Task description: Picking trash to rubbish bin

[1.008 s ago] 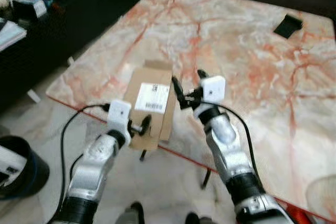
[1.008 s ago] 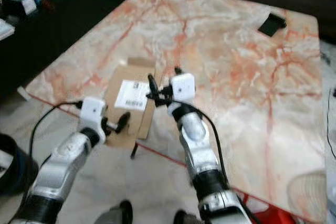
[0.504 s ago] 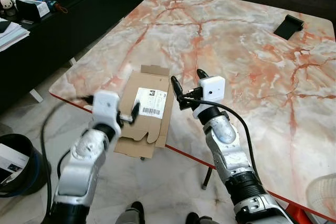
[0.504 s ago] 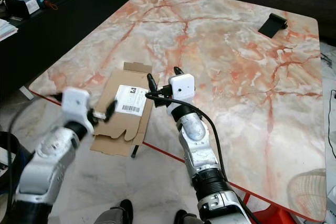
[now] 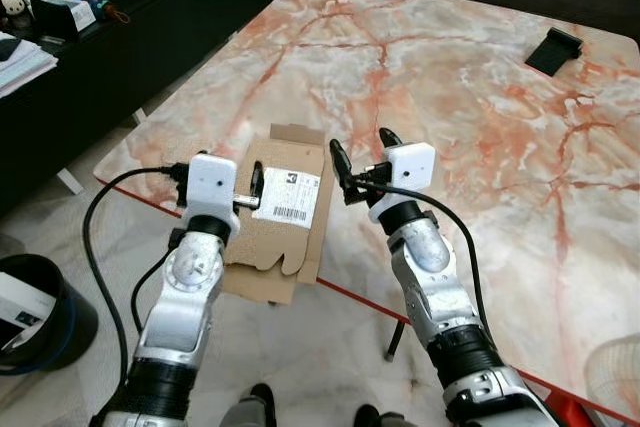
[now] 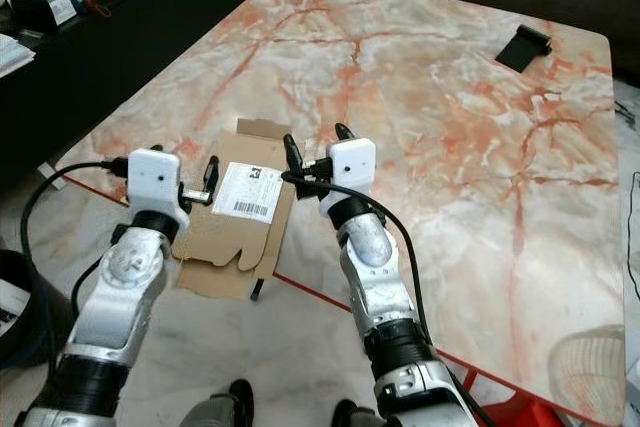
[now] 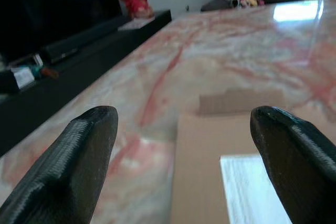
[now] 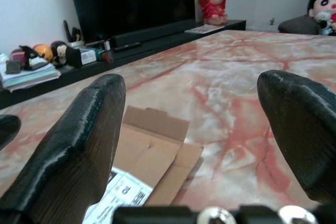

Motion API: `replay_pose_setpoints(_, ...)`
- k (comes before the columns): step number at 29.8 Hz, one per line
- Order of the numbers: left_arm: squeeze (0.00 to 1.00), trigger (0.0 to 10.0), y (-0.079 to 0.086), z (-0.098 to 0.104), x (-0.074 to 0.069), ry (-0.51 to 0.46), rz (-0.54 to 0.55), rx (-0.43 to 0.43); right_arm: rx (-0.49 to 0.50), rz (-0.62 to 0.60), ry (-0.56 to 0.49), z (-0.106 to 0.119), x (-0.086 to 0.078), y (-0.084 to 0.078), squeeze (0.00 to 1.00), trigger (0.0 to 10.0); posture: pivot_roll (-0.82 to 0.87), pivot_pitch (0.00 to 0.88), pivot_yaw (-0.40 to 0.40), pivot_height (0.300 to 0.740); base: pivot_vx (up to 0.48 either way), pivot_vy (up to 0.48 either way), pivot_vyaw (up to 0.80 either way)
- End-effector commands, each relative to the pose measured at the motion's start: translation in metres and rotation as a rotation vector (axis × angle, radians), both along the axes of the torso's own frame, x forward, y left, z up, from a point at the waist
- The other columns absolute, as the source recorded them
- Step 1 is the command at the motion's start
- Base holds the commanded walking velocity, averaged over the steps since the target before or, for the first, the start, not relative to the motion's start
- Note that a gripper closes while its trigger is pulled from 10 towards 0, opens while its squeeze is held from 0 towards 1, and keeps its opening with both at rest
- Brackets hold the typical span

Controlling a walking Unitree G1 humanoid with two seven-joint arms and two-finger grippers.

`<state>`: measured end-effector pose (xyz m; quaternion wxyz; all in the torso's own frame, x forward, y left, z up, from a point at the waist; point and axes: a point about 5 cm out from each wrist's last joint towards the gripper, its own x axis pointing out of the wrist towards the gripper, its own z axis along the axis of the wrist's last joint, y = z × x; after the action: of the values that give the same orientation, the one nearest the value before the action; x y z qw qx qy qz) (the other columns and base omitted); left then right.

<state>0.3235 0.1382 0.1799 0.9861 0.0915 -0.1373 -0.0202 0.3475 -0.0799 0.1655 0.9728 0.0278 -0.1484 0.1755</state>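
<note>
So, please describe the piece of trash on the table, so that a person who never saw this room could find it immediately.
Start at the large marble table with reddish veins and go to its near left edge. There a flattened brown cardboard box lies between the left gripper and the right gripper, partly overhanging the edge. Its white barcode label sets it apart.

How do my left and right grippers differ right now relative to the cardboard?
The left gripper hovers over the flattened cardboard box, at its left edge beside the white label. The right gripper sits past the cardboard's right edge, above bare marble table. Both point away from the robot. Both are open, holding nothing.
</note>
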Motion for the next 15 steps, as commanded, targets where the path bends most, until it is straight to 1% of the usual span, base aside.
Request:
replay_pose_setpoints(1,0.0,10.0,-0.0026,0.0013,0.0005,-0.017,0.006,0.018,0.02,-0.005,-0.011,0.0038,0.0015,0.0003,0.0,10.0,0.13,0.16,-0.002,0.74,0.0,0.0,0.0)
replay_pose_setpoints(5,0.0,10.0,-0.0056,0.0012,0.0008,-0.043,0.001,0.037,0.024,-0.008,-0.013,0.0039,0.0016,-0.0008,0.0,10.0,0.13,0.162,-0.004,0.74,0.0,0.0,0.0)
replay_pose_setpoints(7,0.0,10.0,-0.0049,0.0007,-0.0002,-0.049,0.004,0.023,0.02,-0.009,-0.01,0.0022,0.0012,-0.0012,0.0,10.0,0.14,0.159,-0.007,0.74,0.0,0.0,0.0)
replay_pose_setpoints(15,0.0,10.0,-0.005,-0.0003,-0.0013,-0.066,0.002,0.037,0.02,0.001,-0.005,0.0001,0.0003,0.002,0.0,10.0,0.14,0.155,-0.006,0.74,0.0,0.0,0.0)
